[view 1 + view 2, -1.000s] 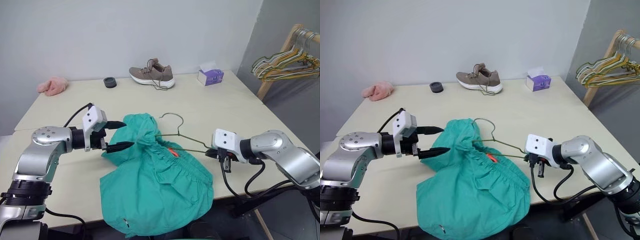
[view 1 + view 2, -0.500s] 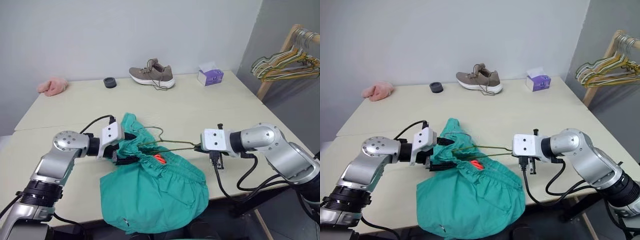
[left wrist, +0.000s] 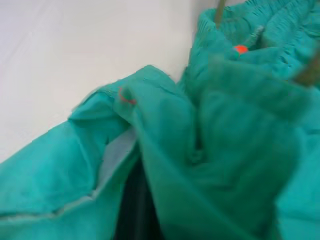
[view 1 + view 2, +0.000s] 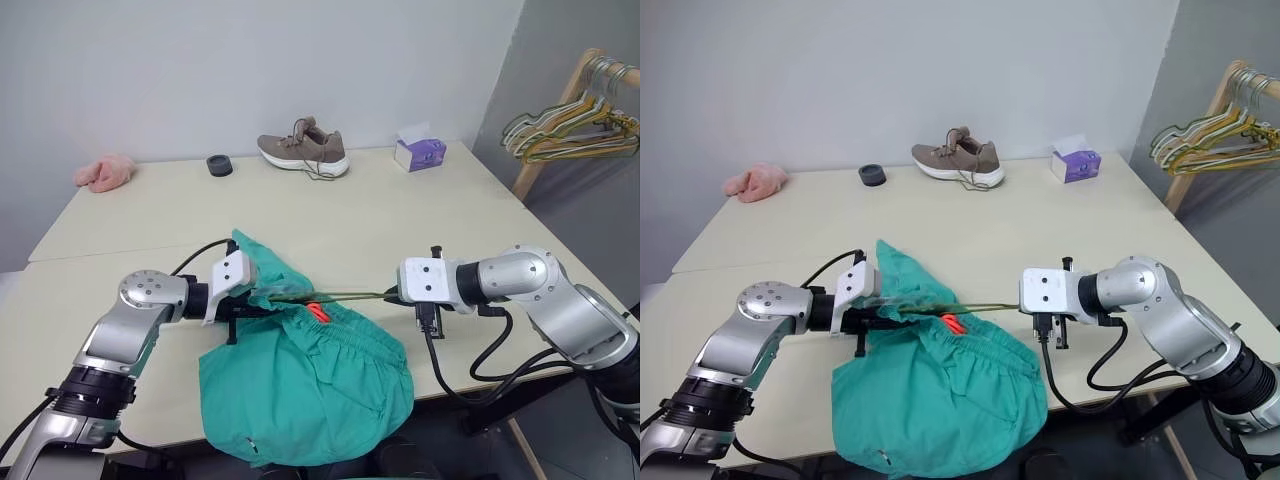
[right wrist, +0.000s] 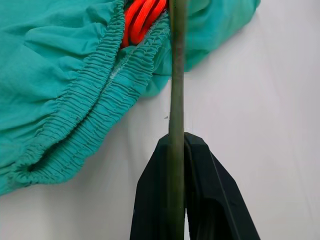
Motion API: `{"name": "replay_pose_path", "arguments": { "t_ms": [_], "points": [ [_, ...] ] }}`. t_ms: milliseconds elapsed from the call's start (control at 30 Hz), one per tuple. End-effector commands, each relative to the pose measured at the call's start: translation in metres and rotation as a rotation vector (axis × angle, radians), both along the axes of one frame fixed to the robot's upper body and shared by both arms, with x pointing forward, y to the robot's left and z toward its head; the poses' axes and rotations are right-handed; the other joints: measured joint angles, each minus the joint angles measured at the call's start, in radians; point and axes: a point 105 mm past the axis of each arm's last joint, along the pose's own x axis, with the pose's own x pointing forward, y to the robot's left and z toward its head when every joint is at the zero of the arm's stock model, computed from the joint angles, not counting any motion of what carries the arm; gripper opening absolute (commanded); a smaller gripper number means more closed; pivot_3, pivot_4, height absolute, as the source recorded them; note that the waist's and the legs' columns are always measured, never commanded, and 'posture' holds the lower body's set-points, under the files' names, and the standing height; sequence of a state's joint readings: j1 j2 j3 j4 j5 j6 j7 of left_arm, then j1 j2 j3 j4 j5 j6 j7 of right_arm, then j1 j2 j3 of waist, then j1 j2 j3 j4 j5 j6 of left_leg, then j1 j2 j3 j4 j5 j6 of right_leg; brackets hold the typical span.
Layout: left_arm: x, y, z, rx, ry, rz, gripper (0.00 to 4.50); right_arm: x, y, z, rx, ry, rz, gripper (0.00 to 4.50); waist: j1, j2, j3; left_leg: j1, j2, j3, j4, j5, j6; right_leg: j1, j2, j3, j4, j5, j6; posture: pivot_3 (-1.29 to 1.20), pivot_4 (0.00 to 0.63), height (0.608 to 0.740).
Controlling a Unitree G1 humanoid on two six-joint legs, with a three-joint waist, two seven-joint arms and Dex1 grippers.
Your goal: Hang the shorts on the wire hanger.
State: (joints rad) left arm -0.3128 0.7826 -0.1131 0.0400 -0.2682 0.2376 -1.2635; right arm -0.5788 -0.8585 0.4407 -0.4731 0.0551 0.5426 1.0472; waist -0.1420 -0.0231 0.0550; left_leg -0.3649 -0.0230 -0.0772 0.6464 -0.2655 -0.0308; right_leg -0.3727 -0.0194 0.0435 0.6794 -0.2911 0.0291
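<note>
Teal-green fabric shorts (image 4: 305, 385) with a gathered elastic waistband lay heaped at the near edge of the pale bench (image 4: 420, 215), part of them drooping over that edge, and an orange drawstring (image 4: 318, 312) showed at the waistband. The thin dark olive-green wire hanger (image 4: 345, 295) ran level above the cloth, one end buried in the bunched fabric, the other pinched between the closed fingers of the right hand (image 5: 176, 150), which held it as it had a second earlier. The main change was on the other side: the left hand (image 4: 252, 298), which a second ago stood wide open just beside the raised fold, had pushed into that fold and clamped down on the shorts by the waistband. The hanger's hook, plain to see before, no longer stood out now that the hanger had turned edge-on. The left hand's grip suggested the waistband was being drawn along the wire, so the threading was probably under way but not finished, since most of the garment was off the hanger. Farther back stood a brown shoe (image 4: 304, 151), a purple tissue box (image 4: 420, 152), a small dark round object (image 4: 220, 164) and a pink fluffy cloth (image 4: 104, 171).
</note>
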Motion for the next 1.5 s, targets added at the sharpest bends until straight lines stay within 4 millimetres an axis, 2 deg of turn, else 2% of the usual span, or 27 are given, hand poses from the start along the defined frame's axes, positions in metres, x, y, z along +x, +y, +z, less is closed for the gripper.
{"name": "replay_pose_path", "arguments": {
  "t_ms": [33, 133, 167, 200, 400, 433, 500, 600, 667, 733, 900, 1133, 1233, 1500],
  "points": [
    [0.004, 0.004, 0.006, -0.01, -0.039, 0.023, 0.0, -0.004, 0.003, 0.005, -0.022, -0.085, 0.092, 0.0, 0.001, 0.0, 0.0, 0.0, 0.0, 0.0, 0.0, 0.0, 0.0, 0.0, 0.0, 0.0, 0.0, 0.0, 0.0, -0.16, 0.0, 0.74],
    [0.0, 0.009, -0.001, 0.011, -0.019, 0.018, 0.0, 0.008, -0.018, -0.006, -0.092, -0.125, 0.066, 0.0, 0.001, 0.0, 0.0, 0.0, 0.0, 0.0, 0.0, 0.0, 0.0, 0.0, 0.0, 0.0, 0.0, 0.0, 0.0, -0.17, 0.0, 0.74],
    [-0.001, 0.011, -0.003, 0.016, -0.015, 0.02, 0.0, 0.012, -0.028, -0.01, -0.114, -0.124, 0.042, 0.52, 0.001, 0.0, 0.0, 0.0, 0.0, 0.0, 0.0, 0.0, 0.0, 0.0, 0.0, 0.0, 0.0, 0.0, 0.0, -0.17, 0.0, 0.74],
    [-0.001, 0.013, -0.004, 0.02, -0.013, 0.022, 0.0, 0.014, -0.034, -0.012, -0.128, -0.123, 0.029, 0.74, 0.001, 0.0, 0.0, 0.0, 0.0, 0.0, 0.0, 0.0, 0.0, 0.001, 0.0, 0.0, 0.0, 0.0, 0.0, -0.17, 0.0, 0.74],
    [-0.002, 0.022, -0.009, 0.03, -0.003, 0.046, 0.0, 0.025, -0.101, -0.023, -0.26, -0.079, -0.14, 2.8, 0.002, 0.0, 0.0, 0.0, -0.001, 0.0, 0.0, 0.0, 0.0, 0.001, 0.0, 0.0, 0.0, 0.0, 0.0, -0.17, 0.0, 0.74],
    [-0.001, 0.023, -0.009, 0.027, -0.005, 0.055, 0.0, 0.02, -0.106, -0.024, -0.232, -0.014, -0.171, 3.14, 0.002, 0.0, 0.0, 0.001, 0.0, 0.0, 0.0, 0.0, 0.0, 0.001, 0.0, -0.001, 0.0, 0.0, 0.0, -0.17, 0.0, 0.74],
    [0.002, 0.024, -0.008, 0.014, -0.011, 0.073, 0.0, -0.003, -0.103, -0.025, -0.106, 0.194, -0.206, 3.85, 0.002, 0.0, 0.0, 0.001, 0.0, 0.0, 0.0, 0.0, 0.0, 0.001, 0.0, 0.0, 0.0, 0.0, 0.0, -0.18, 0.0, 0.74],
    [0.005, 0.024, -0.005, 0.006, -0.018, 0.079, 0.0, -0.04, -0.08, -0.032, 0.046, 0.429, -0.18, 3.85, -0.001, 0.0, 0.0, 0.001, 0.0, -0.001, 0.0, 0.0, 0.0, 0.001, 0.0, -0.001, 0.001, 0.0, 0.0, -0.19, 0.0, 0.74],
    [0.006, 0.022, -0.002, 0.0, -0.022, 0.078, 0.0, -0.051, -0.067, -0.042, 0.108, 0.509, -0.209, 3.85, -0.005, 0.0, -0.001, 0.001, 0.001, -0.001, 0.0, 0.0, 0.0, 0.001, 0.001, -0.001, 0.001, 0.0, 0.0, -0.19, 0.0, 0.74],
    [0.008, 0.02, 0.0, -0.006, -0.027, 0.078, 0.0, -0.054, -0.058, -0.051, 0.155, 0.562, -0.262, 3.85, -0.006, 0.0, -0.001, 0.001, 0.001, -0.001, 0.001, 0.0, 0.0, 0.002, 0.001, -0.001, 0.001, 0.0, 0.0, -0.19, 0.0, 0.74],
    [0.01, 0.015, 0.007, -0.015, -0.035, 0.069, 0.0, -0.045, -0.039, -0.071, 0.259, 0.632, -0.398, 3.85, -0.004, -0.001, -0.001, 0.002, 0.0, 0.0, 0.005, 0.001, 0.001, 0.004, 0.001, 0.0, 0.001, 0.002, 0.002, -0.19, 0.0, 0.74],
    [0.013, 0.013, 0.014, -0.017, -0.05, 0.075, 0.0, -0.055, -0.007, -0.079, 0.334, 0.767, -0.386, 3.85, -0.003, -0.001, -0.001, 0.001, 0.0, -0.001, 0.004, 0.001, 0.001, 0.003, 0.001, 0.0, 0.0, 0.001, 0.002, -0.18, 0.0, 0.74],
    [0.015, 0.013, 0.018, -0.025, -0.061, 0.088, 0.0, -0.053, -0.003, -0.084, 0.324, 0.752, -0.402, 3.27, -0.002, -0.001, -0.001, 0.001, 0.0, -0.001, 0.003, 0.001, 0.001, 0.002, 0.001, 0.0, 0.0, 0.001, 0.002, -0.17, 0.0, 0.74],
    [0.014, 0.013, 0.025, -0.081, -0.052, 0.131, 0.0, -0.032, 0.0, -0.086, 0.374, 0.663, -0.493, 0.37, -0.002, -0.001, -0.001, 0.001, 0.0, -0.001, 0.003, 0.001, 0.001, 0.002, 0.001, 0.0, 0.0, 0.001, 0.002, -0.17, 0.0, 0.74]
  ]
}}
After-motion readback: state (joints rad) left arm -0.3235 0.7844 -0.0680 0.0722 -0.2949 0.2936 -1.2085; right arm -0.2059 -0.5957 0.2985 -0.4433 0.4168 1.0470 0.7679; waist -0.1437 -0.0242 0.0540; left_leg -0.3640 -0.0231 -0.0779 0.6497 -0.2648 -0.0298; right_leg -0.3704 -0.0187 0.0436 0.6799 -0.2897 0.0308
